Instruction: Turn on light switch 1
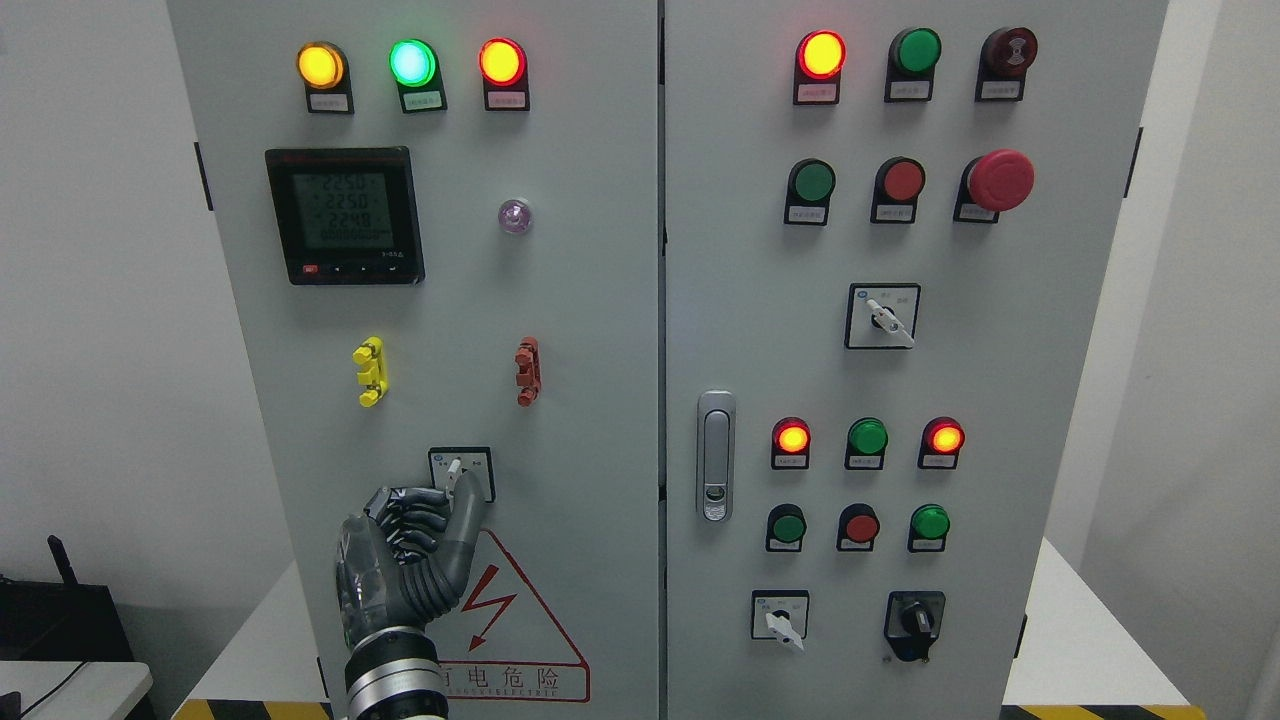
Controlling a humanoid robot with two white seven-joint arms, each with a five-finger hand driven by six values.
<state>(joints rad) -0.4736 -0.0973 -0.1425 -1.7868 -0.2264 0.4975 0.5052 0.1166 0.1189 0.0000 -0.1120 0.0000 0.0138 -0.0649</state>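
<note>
A grey two-door electrical cabinet (600, 300) fills the view, standing against pale walls with a white worktop (1090, 650) showing behind its lower edge. The left door carries three lit indicator lamps, a digital meter (345, 215) and, low down, a small rotary selector switch (460, 472) above a red warning triangle (505, 625).

That selector is taken here to be light switch 1. It sits directly above and slightly right of the left robot hand (405, 560), whose arm rises from the bottom edge left of the middle. The switch's white lever looks tilted a little off vertical, its lower end meeting the hand's extended finger (465, 505). The left hand is the only one near; the right arm is not in sight.

The hand stands upright, palm towards the door, with the remaining fingers curled in beside the plate. One finger, or finger and thumb, lies against the lever, but whether it pinches the lever or merely presses it cannot be told. The coming move is probably a short twist of the lever about its pivot, which depends on the fingertip keeping to the lever rather than slipping onto the plate.
</note>
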